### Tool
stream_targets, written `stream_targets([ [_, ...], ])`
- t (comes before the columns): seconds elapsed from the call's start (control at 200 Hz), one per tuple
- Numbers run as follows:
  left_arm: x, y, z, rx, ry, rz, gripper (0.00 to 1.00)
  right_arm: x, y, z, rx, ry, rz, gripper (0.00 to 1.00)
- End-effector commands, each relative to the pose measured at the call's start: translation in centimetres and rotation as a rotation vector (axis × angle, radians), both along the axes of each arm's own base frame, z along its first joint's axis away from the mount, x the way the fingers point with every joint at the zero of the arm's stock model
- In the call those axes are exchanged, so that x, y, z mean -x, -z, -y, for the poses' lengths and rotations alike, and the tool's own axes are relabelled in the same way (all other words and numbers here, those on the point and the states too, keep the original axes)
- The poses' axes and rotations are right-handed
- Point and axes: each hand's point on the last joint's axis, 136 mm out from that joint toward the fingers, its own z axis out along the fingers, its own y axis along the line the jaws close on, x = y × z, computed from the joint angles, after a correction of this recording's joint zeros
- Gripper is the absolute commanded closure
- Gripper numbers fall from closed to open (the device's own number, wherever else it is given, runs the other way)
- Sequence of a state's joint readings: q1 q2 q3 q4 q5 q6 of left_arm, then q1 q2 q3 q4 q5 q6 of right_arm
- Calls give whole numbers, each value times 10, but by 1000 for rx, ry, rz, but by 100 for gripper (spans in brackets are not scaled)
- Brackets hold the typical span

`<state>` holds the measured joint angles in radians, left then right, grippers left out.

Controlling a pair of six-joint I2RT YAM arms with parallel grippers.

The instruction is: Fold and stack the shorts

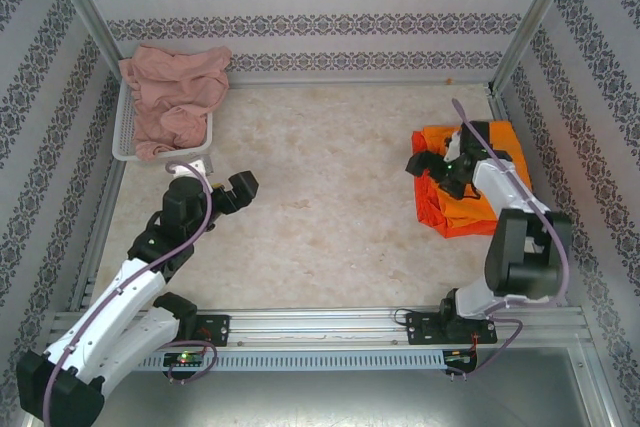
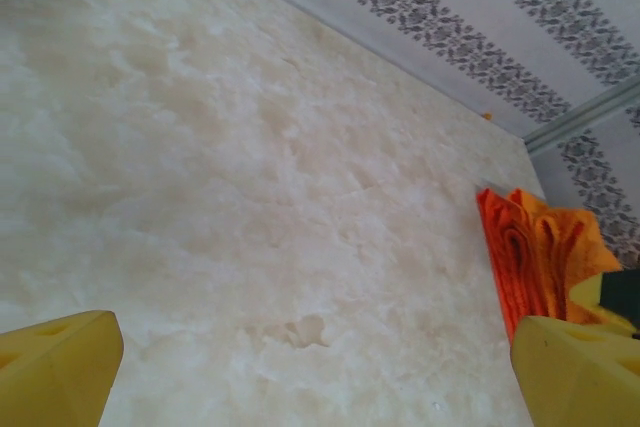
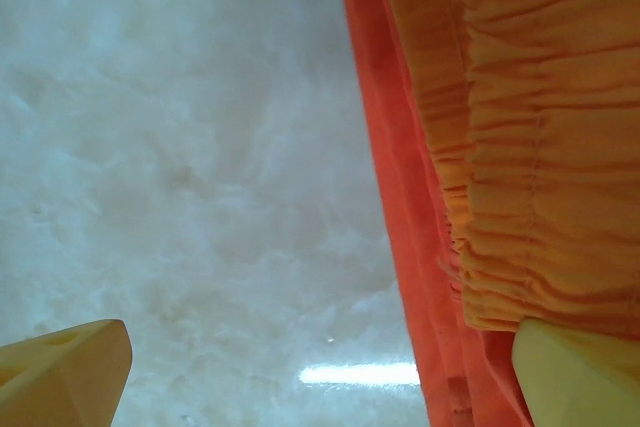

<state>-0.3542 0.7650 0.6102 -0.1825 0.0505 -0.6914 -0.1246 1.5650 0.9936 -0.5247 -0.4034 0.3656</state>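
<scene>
The dusty pink shorts (image 1: 172, 97) lie crumpled in the white mesh basket (image 1: 122, 139) at the back left. At the right, the bright orange shorts (image 1: 476, 209) lie folded on top of the red-orange shorts (image 1: 430, 205). My right gripper (image 1: 432, 171) hovers at that stack's left edge, open (image 3: 320, 377). One of its fingertips (image 3: 575, 377) is by the gathered orange waistband (image 3: 540, 127), with the red-orange shorts (image 3: 400, 197) beside it. My left gripper (image 1: 240, 187) hangs open (image 2: 320, 377) over bare table, holding nothing. The orange stack (image 2: 535, 252) shows far to its right.
The marble-patterned tabletop (image 1: 320, 177) stretches between the basket and the stack. Patterned walls and metal frame posts (image 1: 525, 22) close in the back and sides. A metal rail (image 1: 320, 322) with both arm bases runs along the near edge.
</scene>
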Motion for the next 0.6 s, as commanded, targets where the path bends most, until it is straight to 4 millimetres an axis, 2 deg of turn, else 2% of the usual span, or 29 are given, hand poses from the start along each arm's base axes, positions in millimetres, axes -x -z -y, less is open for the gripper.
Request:
stream_targets([
  [0.0,-5,-25,-20,-81,-43,20,0,0,12,-6,-58,6,-13,2],
  [0.045,-9,-38,-30,-117,-65,29,0,2,10,-8,-66,4,-11,2],
  [0.14,-22,-64,-52,-194,-110,26,0,8,-8,-10,-66,0,45,2],
  [0.24,-38,-89,-82,-273,-195,8,0,18,-41,-13,-39,-5,146,2],
  [0.32,-54,-101,-109,-288,-270,-17,0,28,-67,-13,-6,-10,235,2],
  [0.46,-88,-99,-151,-268,-363,-95,0,49,-103,-5,81,8,362,2],
  [0.594,-136,-83,-173,-215,-372,-159,0,64,-125,-5,90,21,458,2],
])
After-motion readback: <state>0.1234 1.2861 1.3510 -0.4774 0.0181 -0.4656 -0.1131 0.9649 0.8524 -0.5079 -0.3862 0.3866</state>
